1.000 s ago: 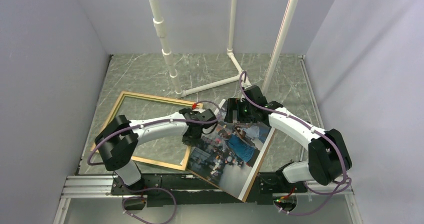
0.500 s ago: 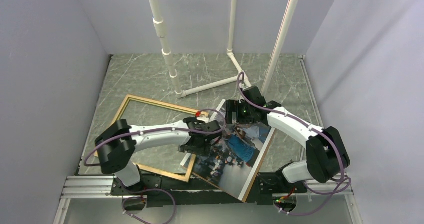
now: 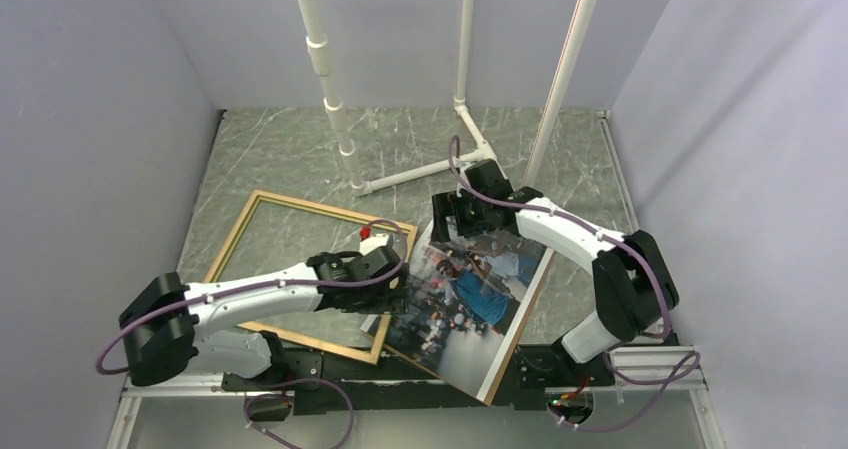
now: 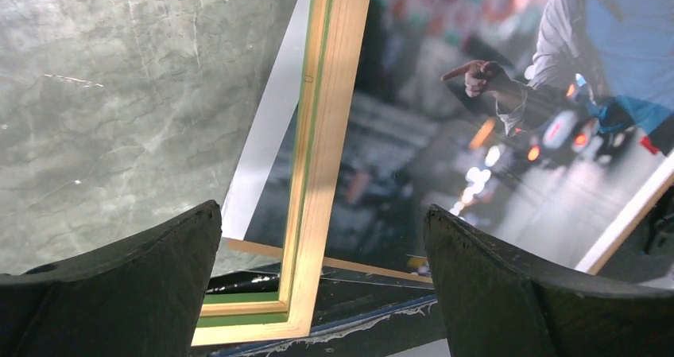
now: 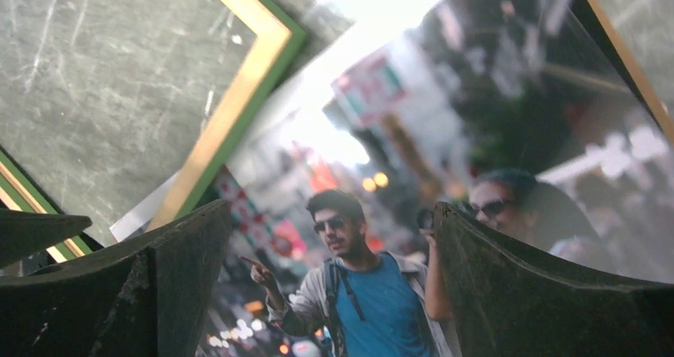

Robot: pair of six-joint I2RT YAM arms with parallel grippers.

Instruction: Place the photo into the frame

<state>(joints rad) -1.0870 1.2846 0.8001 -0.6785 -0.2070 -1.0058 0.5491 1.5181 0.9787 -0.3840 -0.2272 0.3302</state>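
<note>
Top view: bright, even overhead light, no hard shadows, just faint soft ones on the table [image 3: 300, 139]. Sharp throughout, slight wide-angle bend at edges, pale walls [image 3: 90, 119] tint lilac. Left wrist cam: frame [image 4: 322, 134] rail & marble crisp, photo [image 4: 493, 134] blurry w/ washed-out sheen bottom rt. The left gripper [image 4: 322, 210] is dark, soft-edged. Right wrist cam: strong white glare blows out photo's top centre, rest of print soft, approx. in focus only mid-pic. The right gripper [image 5: 334, 206] sits in shadow.
</note>
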